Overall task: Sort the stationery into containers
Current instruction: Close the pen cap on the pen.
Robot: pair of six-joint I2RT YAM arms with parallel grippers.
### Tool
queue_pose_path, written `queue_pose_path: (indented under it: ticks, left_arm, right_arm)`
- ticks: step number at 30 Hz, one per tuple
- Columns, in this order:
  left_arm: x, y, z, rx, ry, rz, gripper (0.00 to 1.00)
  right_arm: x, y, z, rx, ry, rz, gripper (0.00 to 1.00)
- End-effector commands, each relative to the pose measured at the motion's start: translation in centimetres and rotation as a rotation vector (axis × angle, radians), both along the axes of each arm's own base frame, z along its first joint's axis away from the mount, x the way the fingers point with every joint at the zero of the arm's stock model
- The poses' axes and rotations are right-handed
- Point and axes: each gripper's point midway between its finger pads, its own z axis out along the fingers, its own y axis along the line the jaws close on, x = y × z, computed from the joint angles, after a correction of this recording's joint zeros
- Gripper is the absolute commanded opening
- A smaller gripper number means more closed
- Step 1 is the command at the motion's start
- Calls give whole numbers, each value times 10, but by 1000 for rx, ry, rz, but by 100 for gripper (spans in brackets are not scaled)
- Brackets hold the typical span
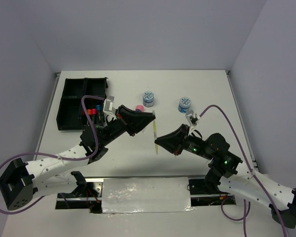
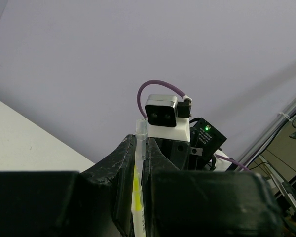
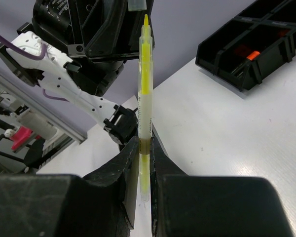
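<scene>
A thin yellow-green pen hangs in the air between both arms, mid-table. My left gripper is shut on its cap, which is off the pen; in the left wrist view the pen runs up between the fingers of that gripper. My right gripper is shut on the lower end; the right wrist view has the pen rising out of that gripper. The black organiser tray lies at the far left with red- and blue-capped markers in a compartment.
Two round blue-white tubs stand on the table beyond the grippers. A pink tube lies partly hidden behind the left gripper. The right wrist view shows the tray at upper right with an orange-capped marker in it.
</scene>
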Motion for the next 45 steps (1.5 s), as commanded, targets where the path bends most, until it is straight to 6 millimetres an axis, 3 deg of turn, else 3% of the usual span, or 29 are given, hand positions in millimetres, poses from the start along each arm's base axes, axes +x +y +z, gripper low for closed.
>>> queue_pose_path:
  ticks: [1, 30, 45]
  left_arm:
    - [-8, 11, 18, -56, -64, 17, 0]
    - [-9, 1, 8, -44, -42, -29, 0]
    - [-14, -1, -10, 29, -25, -52, 0]
  right_arm:
    - [-2, -3, 27, 48, -52, -5, 0]
    - [2, -1, 34, 33, -74, -15, 0]
    - [10, -15, 59, 2, -152, -98, 0]
